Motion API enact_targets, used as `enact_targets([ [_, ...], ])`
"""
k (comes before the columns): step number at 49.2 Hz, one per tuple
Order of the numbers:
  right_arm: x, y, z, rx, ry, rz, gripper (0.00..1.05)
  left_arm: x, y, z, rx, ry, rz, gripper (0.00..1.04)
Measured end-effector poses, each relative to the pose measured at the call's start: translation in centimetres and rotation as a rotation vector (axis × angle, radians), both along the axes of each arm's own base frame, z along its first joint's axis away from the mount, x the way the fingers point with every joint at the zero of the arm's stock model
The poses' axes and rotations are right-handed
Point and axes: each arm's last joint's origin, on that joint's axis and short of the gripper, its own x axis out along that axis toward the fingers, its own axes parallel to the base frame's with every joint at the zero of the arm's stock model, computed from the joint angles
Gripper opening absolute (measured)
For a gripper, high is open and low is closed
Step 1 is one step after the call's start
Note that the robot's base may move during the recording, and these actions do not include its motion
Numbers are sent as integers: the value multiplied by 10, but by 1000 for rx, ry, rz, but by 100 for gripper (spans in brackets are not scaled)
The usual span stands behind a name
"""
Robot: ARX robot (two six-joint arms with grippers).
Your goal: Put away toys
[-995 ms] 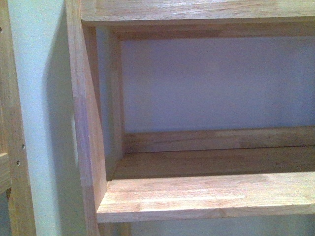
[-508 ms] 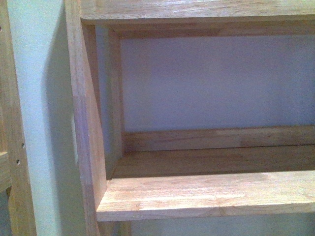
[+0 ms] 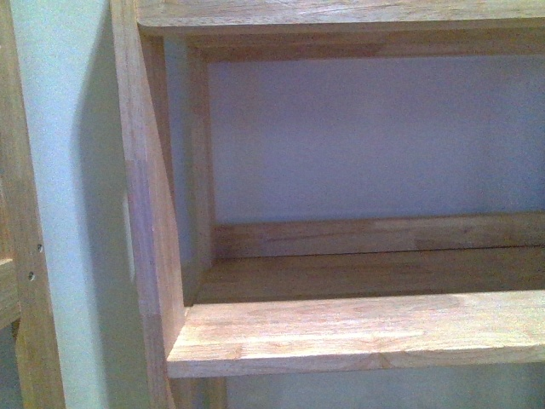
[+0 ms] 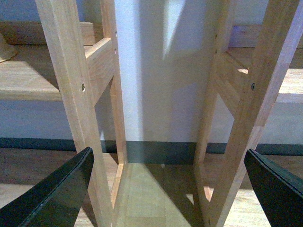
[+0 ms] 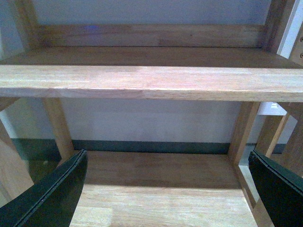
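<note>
I see no plush toy in any view; at most, a pale edge on the far shelf beside the left tool (image 4: 165, 189) may be it. Both tools, left and right (image 5: 165, 189), stand spread and empty. The light wooden shelf (image 3: 358, 332) is very near, so I risk hitting its posts.

L tool (image 4: 168, 189), R tool (image 5: 168, 189): black tapered fingers (image 4: 57, 194), lighter edge trim.

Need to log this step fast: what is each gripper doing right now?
Left gripper: open, dark fingers spread wide, nothing between them.
Right gripper: open, dark fingers spread wide, holding nothing.
</note>
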Motion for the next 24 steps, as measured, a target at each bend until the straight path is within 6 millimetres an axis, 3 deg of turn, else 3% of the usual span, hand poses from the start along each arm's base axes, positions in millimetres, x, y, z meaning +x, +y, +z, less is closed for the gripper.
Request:
enact_targets([
  [24,0,0,0,0,0,0,104,0,0,0,0,0,0,99],
])
